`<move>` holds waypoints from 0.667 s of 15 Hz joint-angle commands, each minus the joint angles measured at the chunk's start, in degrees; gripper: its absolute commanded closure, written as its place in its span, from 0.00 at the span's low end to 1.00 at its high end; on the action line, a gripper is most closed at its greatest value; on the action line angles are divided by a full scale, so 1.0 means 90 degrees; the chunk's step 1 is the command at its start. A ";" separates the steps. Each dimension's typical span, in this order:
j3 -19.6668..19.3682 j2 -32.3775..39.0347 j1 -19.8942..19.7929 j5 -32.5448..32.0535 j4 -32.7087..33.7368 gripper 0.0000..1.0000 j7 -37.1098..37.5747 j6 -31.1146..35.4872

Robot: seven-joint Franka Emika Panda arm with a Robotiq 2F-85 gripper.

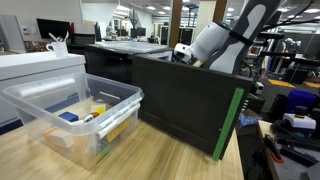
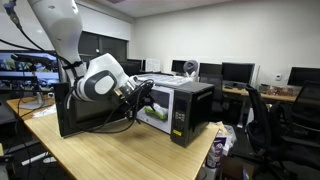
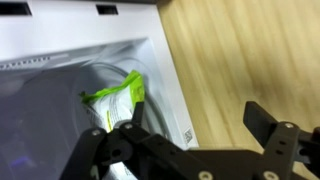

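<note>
A single white robot arm [image 2: 60,35] reaches over a wooden table [image 2: 120,155] in an office lab, its one gripper [image 3: 190,120] spread wide with both fingers [image 3: 112,148] well apart and nothing between them. One green packet [image 3: 117,98] lies at the left of the wrist view, just beyond the left finger inside a white-rimmed container [image 3: 165,75]. Whether the finger touches the packet cannot be told. In an exterior view the gripper [image 2: 142,95] hovers at the open face of one black box [image 2: 192,110], where a patch of green and white [image 2: 155,114] shows, too small to read. From the opposite side, a tall black panel [image 1: 185,100] with a green edge hides the gripper and the packet entirely, leaving only the arm's [image 1: 225,40] upper links in sight. One clear plastic bin [image 1: 45,135] stands near left on the table, holding blue and yellow items that are hard to make out. The wrist view cuts off the gripper's body at the bottom edge. Several dark monitors [image 2: 238,72] line the far desks.
</note>
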 commanded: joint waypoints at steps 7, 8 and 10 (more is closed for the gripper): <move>-0.5152 -0.0280 0.5218 0.3015 -0.1051 0.00 0.0262 -0.2358; -0.5621 -0.0277 0.5787 0.3072 -0.1006 0.00 0.0674 -0.2754; -0.6469 -0.0394 0.6846 0.3130 -0.0890 0.00 0.1463 -0.3526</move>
